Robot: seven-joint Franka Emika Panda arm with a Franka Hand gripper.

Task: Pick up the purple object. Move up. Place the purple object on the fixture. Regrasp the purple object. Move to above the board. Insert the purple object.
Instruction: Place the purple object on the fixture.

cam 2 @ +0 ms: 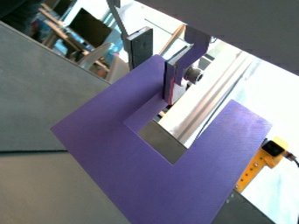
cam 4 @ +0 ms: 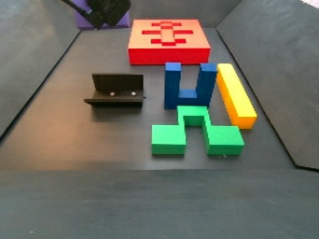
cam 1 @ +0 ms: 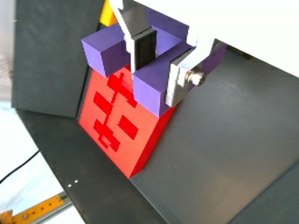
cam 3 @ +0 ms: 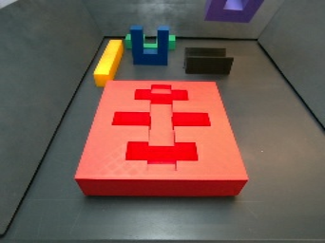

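**Purple block rides high over the board, held in the tool**

The tool point(cam 1: 158, 61) hangs well above the dark floor, its silver fingers point(cam 1: 177, 80) closed on one prong of the purple object point(cam 1: 131, 63), one plate in the slot between the two prongs. In a side view the purple object point(cam 3: 237, 9) shows only at the frame's upper edge, above the far wall. The other side view catches just the tool point(cam 4: 104, 11) and a sliver of purple in the far corner. The fixture point(cam 3: 208, 61) stands empty beside the blue U-shaped block point(cam 3: 151, 44) and the yellow bar point(cam 3: 108, 61); the green piece point(cam 4: 193, 131) lies nearer the camera.

Judging by the height and the firm hold, the step in hand looks like the carry to the fixture. Done well, it means travelling until the block sits over the fixture, squaring it to the fixture's walls, and only then descending straight.

The floor is matte dark grey, walled by sloping panels. Beyond them is a bright room, with a yellow rule point(cam 1: 35, 213) at the edge.
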